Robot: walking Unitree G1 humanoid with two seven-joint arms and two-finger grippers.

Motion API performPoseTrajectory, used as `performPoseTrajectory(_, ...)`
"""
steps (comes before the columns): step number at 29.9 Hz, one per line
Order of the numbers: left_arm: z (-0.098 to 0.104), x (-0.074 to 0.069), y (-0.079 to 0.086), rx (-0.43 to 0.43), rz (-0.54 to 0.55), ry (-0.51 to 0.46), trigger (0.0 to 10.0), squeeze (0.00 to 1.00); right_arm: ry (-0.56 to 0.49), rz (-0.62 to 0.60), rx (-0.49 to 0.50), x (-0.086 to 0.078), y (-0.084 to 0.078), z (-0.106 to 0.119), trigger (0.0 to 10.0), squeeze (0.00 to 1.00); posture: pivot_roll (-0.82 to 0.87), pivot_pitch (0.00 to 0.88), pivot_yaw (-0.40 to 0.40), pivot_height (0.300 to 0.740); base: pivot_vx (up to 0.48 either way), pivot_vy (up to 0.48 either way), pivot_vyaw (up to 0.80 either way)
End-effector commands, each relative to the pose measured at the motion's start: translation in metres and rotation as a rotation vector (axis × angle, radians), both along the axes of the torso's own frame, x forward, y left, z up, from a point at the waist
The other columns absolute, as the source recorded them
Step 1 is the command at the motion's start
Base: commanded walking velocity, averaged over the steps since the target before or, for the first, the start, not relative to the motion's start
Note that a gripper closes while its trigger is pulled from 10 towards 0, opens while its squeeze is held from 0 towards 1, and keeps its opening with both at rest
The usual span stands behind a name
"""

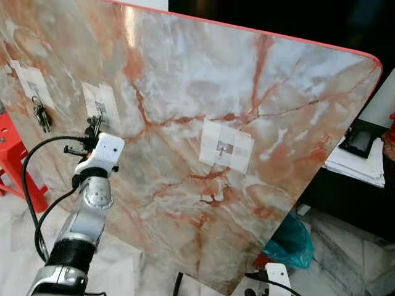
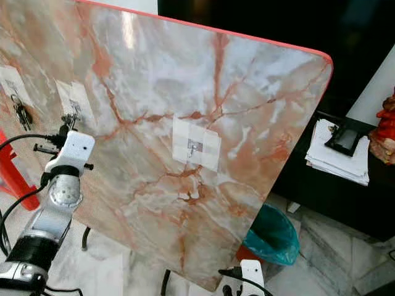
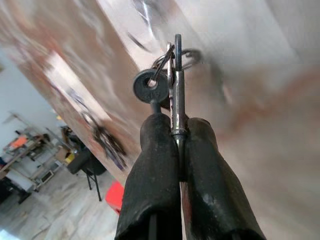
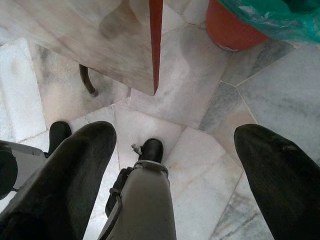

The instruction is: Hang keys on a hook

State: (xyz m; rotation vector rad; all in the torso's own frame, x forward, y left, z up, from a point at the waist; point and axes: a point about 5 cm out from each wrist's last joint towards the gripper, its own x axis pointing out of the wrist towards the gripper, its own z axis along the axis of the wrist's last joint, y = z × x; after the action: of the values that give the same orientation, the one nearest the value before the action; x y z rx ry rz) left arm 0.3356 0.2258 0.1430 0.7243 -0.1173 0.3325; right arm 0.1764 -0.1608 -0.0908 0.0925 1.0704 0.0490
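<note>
at the upright pink-veined marble board (image 1: 259,105), left gripper (image 3: 176,125) clamped on a dark bunch of keys (image 3: 162,82), raised just beside the small metal hook (image 1: 99,110); hanging step underway, next calling for slipping the ring over; right gripper (image 4: 175,145) idle, fingers apart

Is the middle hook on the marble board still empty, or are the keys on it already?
Still empty. The left gripper, shut on the keys, holds them at the middle hook, not yet on it.
</note>
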Motion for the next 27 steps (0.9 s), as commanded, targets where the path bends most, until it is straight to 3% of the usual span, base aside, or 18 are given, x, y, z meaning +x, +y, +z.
performPoseTrajectory(1, 0.003, -0.002, -0.005, 0.027, -0.025, -0.008, 10.0, 0.0, -0.007, -0.01, -0.005, 0.002, -0.003, 0.001, 10.0, 0.0, 0.15, 0.003, -0.117, 0.74, 0.0, 0.0, 0.0)
performPoseTrajectory(13, 0.007, -0.005, -0.005, 0.029, -0.001, -0.041, 10.0, 0.0, -0.008, -0.008, -0.006, 0.003, -0.003, 0.001, 10.0, 0.0, 0.15, 0.0, -0.118, 0.74, 0.0, 0.0, 0.0)
performPoseTrajectory(18, 0.021, -0.014, 0.005, 0.049, 0.094, -0.129, 10.0, 0.0, -0.014, -0.006, -0.003, 0.007, -0.001, 0.003, 10.0, 0.0, 0.16, 0.001, -0.119, 0.74, 0.0, 0.0, 0.0)
performPoseTrajectory(27, 0.025, -0.022, 0.022, 0.05, 0.202, -0.147, 10.0, 0.0, -0.015, -0.002, -0.001, 0.008, 0.0, 0.003, 10.0, 0.0, 0.16, 0.002, -0.118, 0.74, 0.0, 0.0, 0.0)
